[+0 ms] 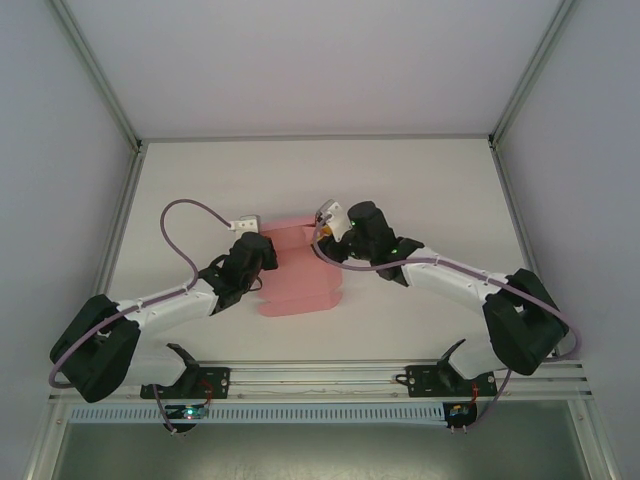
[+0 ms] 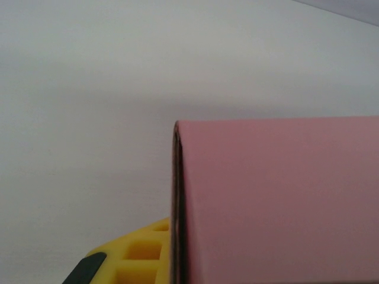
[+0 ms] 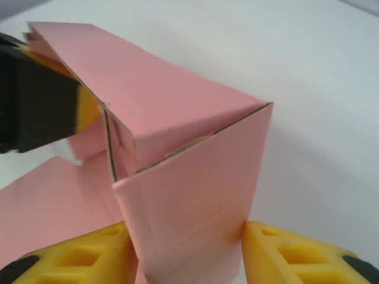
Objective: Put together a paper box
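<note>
The salmon-pink paper box (image 1: 300, 272) lies partly folded mid-table, its flat flaps spread toward the near edge and its far part raised between the two grippers. My right gripper (image 3: 189, 260) is closing on a folded upright wall of the box (image 3: 195, 195), one yellow finger on each side. My left gripper (image 1: 262, 250) holds the box's left flap. In the left wrist view one yellow finger (image 2: 139, 251) presses against the edge of a pink panel (image 2: 278, 201), which hides the other finger. The right wrist view shows the left gripper's black and yellow tip (image 3: 47, 100) pinching the flap.
The white table (image 1: 420, 190) runs between grey side walls, with metal frame rails along its edges. Both arm bases sit on the rail (image 1: 330, 378) at the near edge. Purple cables loop over each arm.
</note>
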Controlling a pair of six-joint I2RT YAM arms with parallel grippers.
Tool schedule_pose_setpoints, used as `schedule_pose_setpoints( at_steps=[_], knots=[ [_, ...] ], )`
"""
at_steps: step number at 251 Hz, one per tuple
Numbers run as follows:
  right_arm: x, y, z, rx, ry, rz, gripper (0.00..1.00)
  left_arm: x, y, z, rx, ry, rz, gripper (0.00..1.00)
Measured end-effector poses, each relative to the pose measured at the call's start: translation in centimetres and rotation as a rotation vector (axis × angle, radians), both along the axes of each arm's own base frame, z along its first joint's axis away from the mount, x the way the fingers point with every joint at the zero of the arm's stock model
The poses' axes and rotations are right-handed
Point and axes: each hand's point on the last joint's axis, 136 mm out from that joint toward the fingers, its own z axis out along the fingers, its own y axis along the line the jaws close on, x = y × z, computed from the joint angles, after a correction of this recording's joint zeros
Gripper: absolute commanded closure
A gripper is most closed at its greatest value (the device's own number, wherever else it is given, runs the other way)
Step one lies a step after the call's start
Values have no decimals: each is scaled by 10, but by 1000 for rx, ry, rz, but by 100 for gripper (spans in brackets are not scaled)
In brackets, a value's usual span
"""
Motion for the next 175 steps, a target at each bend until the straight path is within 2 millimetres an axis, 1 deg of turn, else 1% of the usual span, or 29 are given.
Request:
schedule_pose_setpoints(
  at_steps=[14,26,36,50,70,114,175],
  knots=[
    [5,-2,-3,-27,-21,-52,73,0,0,-1,2,3,0,100],
    [9,-2,-4,-53,-50,-82,82,0,0,-1,3,5,1,100],
    [13,-2,-5,-68,-69,-115,85,0,1,-2,4,8,2,100],
    [18,-4,-4,-89,-100,-157,92,0,0,-1,0,9,4,100],
    [26,-7,-2,-119,-138,-218,100,2,-2,2,-6,8,5,100],
    [42,-9,6,-147,-206,-318,100,5,-5,9,-28,0,11,100],
    [51,-13,3,-178,-232,-392,100,8,-5,8,-24,18,32,100]
  ],
)
